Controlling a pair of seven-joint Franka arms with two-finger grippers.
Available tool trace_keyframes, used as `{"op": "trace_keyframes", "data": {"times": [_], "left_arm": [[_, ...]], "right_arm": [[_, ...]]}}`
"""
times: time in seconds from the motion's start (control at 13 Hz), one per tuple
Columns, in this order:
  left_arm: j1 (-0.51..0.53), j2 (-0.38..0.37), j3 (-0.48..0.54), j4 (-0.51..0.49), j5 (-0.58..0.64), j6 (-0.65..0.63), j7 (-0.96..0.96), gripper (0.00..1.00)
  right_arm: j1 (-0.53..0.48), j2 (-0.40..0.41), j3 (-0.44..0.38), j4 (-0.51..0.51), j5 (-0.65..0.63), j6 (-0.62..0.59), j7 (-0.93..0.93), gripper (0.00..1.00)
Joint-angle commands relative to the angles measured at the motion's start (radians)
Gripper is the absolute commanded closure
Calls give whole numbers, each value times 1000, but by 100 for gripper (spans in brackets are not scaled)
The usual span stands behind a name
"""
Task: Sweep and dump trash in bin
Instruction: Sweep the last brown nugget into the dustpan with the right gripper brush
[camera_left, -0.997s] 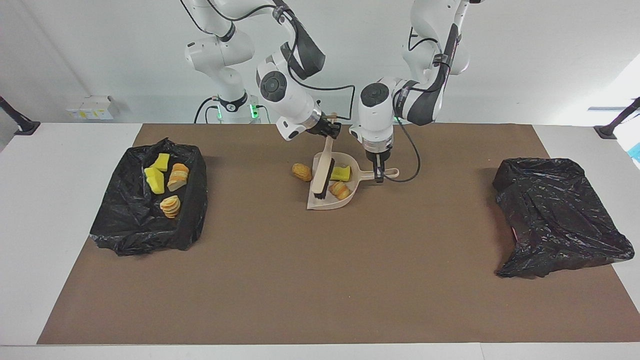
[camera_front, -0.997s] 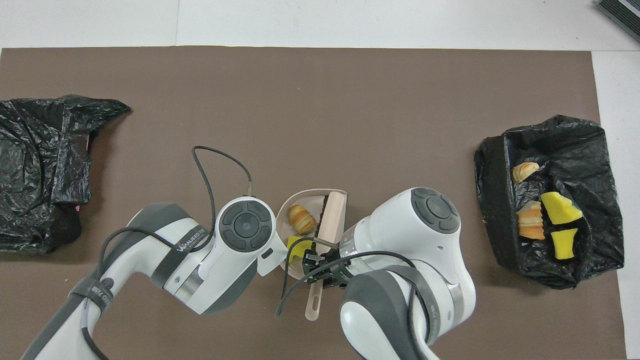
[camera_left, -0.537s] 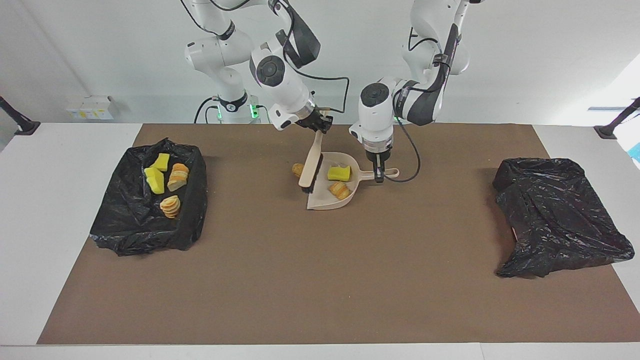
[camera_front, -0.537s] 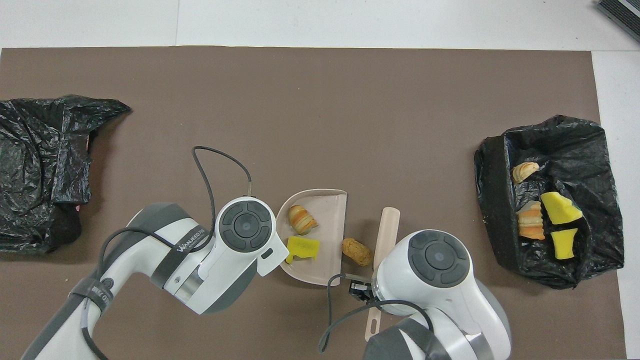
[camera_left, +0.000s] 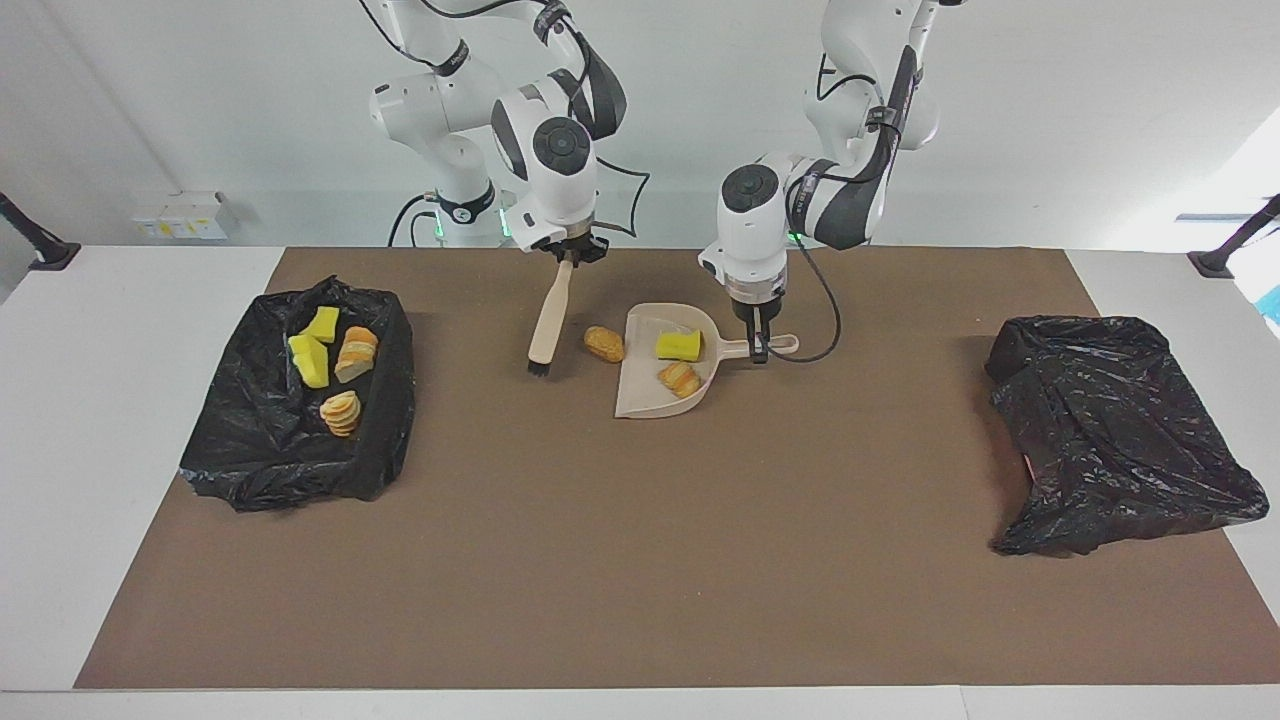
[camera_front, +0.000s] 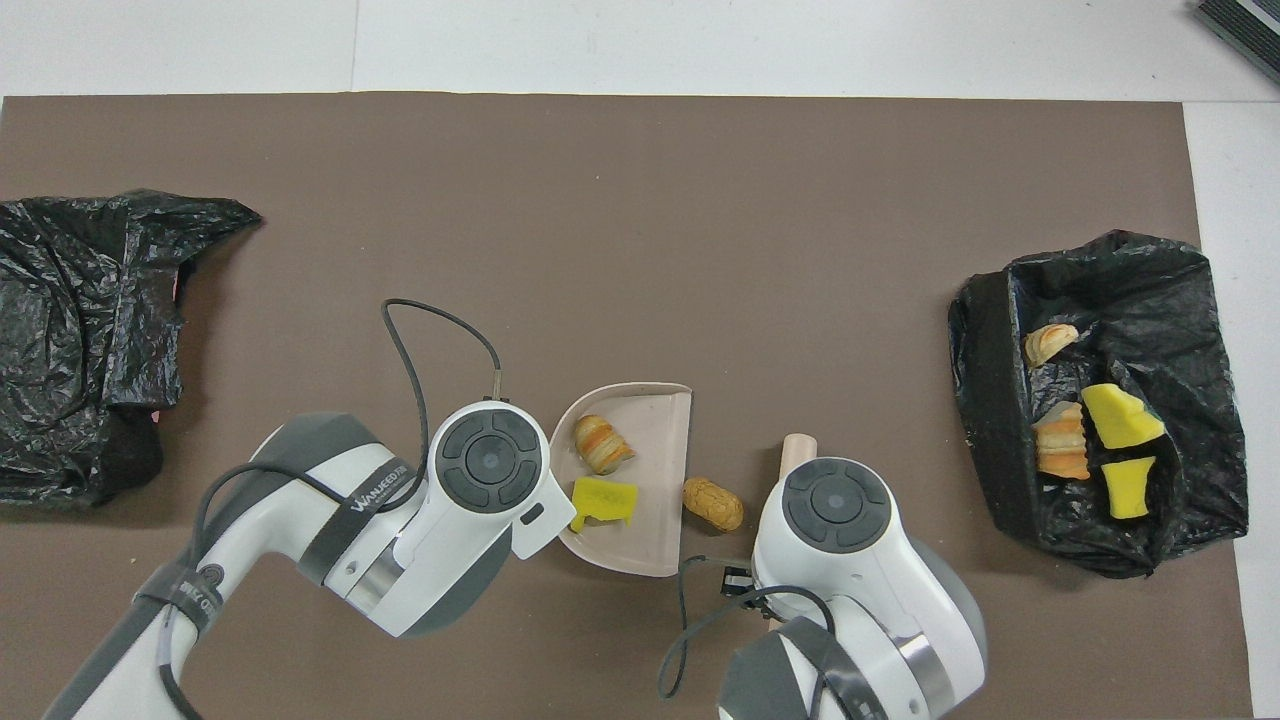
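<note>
The beige dustpan (camera_left: 640, 395) (camera_front: 655, 430) lies on the brown mat, my left gripper (camera_left: 757, 345) shut on its handle. In it sit two pieces of trash: a yellow sponge chunk (camera_left: 680, 345) (camera_front: 603, 500) and a striped bread lump (camera_left: 680, 379) (camera_front: 603, 443). Another golden lump (camera_left: 604, 343) (camera_front: 713, 503) lies on the mat beside the pan's open edge. My right gripper (camera_left: 567, 256) is shut on the handle of the brush (camera_left: 548, 320), which hangs tilted, bristles low beside that lump. The bin (camera_left: 385, 420) (camera_front: 985, 380), lined in black, holds several pieces.
A second crumpled black bag (camera_left: 1110, 430) (camera_front: 80, 330) lies toward the left arm's end of the table. The left arm's cable (camera_front: 440, 320) loops over the mat near the dustpan. The brown mat (camera_left: 640, 560) ends short of the white table edges.
My right gripper has moved the brush out of the dustpan and swung it toward the bin, past the loose lump. The left gripper and dustpan have stayed put.
</note>
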Motion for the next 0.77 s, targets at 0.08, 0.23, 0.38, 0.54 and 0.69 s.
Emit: {"op": "trace_keyframes", "data": {"times": [0.08, 0.23, 0.38, 0.54, 0.69], "left_arm": [[-18, -36, 12, -47, 14, 10, -13, 100], [-18, -36, 12, -47, 14, 14, -14, 100], [-18, -36, 12, -47, 11, 14, -28, 100], [-16, -36, 12, -48, 11, 19, -71, 100], [-12, -38, 12, -54, 11, 19, -74, 100]], "right_arm": [[-5, 78, 11, 4, 15, 98, -33, 100], [8, 94, 11, 33, 86, 101, -143, 100], [22, 123, 12, 88, 207, 104, -240, 100], [29, 134, 11, 111, 277, 104, -350, 100], [5, 120, 9, 113, 394, 87, -502, 100]]}}
